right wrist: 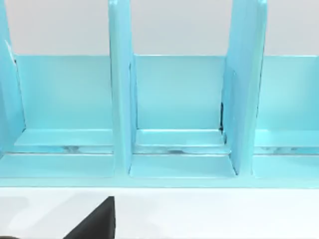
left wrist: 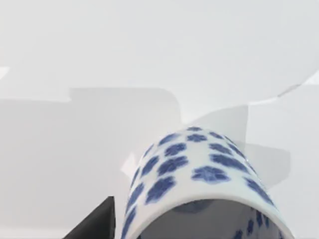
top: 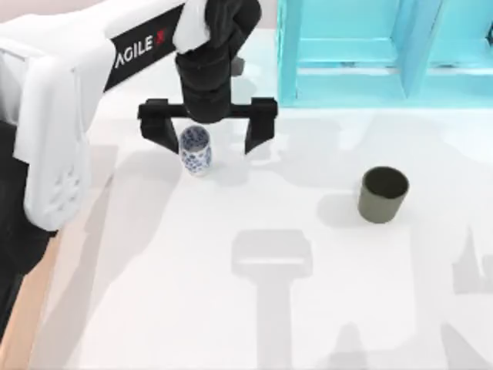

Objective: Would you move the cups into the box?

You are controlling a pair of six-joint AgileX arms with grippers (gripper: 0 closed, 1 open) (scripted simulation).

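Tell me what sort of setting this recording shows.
Most likely a rendered tabletop manipulation scene, not a real room: a plain white table, a turquoise shelf unit at its far edge, and two cups, a blue-patterned white cup between the open left gripper fingers and a dark olive cup standing apart.

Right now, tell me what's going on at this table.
The left gripper hangs over the white cup with blue pattern, fingers spread wide to either side of it and not closed on it. That cup stands upright on the white table near the turquoise shelf unit. The dark olive-grey cup stands alone toward the table's right, untouched. Neither cup has been moved yet.
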